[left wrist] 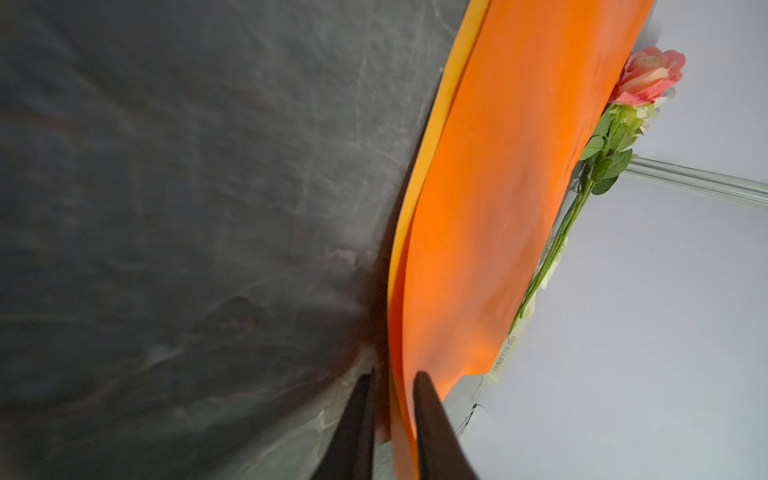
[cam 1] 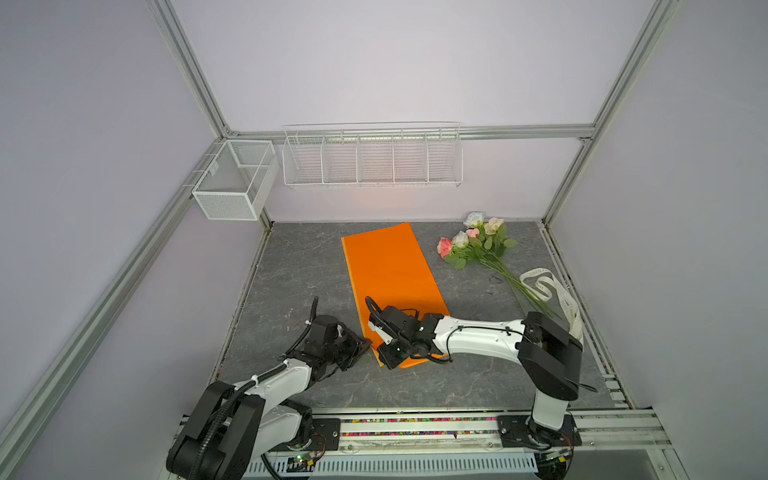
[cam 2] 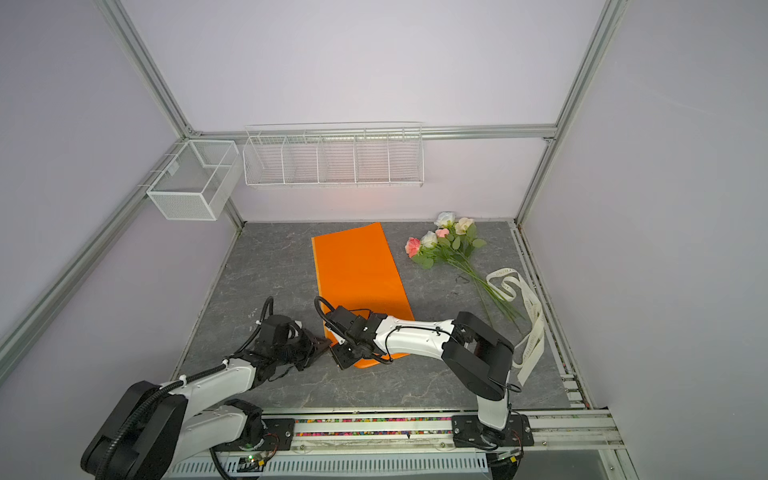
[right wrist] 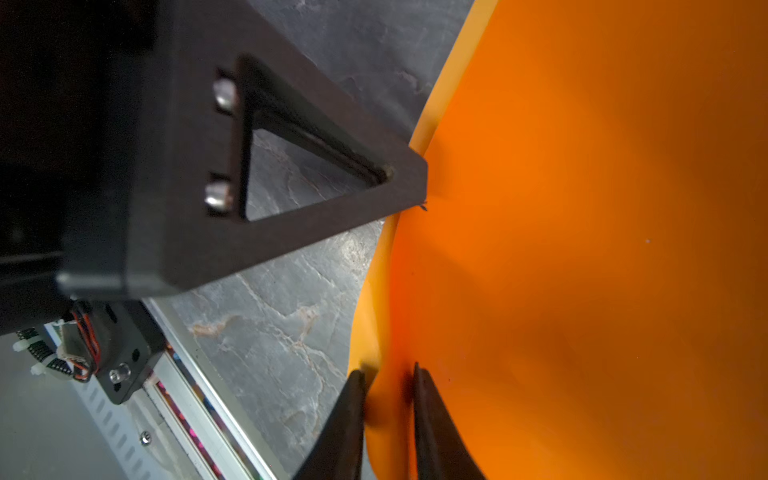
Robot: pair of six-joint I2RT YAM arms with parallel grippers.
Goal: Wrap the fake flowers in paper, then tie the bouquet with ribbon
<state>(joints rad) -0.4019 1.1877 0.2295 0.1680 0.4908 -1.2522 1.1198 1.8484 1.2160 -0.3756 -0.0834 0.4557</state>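
In both top views the left tool is at about 7 o'clock on the dark stone worktop. It reaches toward 3 o'clock, to the near left corner of the orange paper sheet. In the left wrist view the edge of the sheet runs between its two fingers. In the right wrist view the paper makes a small pucker at the tip of this tool, so I judge that it is clenched on the paper. The purpose seems to be to keep the corner off the worktop, because the sheet is folded in two layers and they open a little there.

Just beside it, toward 3 o'clock, the right tool comes across from the right side and stands at the same near edge. Its fingers are on both sides of the raised edge with a narrow gap, but I cannot tell if they press the paper or only enclose it. Probably the two tools work together to separate or unfold the sheet, so that it can receive the flowers.

The bouquet of fake flowers lies free at about 2 o'clock, well apart from both tools, with heads toward 11 o'clock and stems toward 5 o'clock. The cream ribbon lies near 3 o'clock, at the stem ends. Nothing is tied yet.
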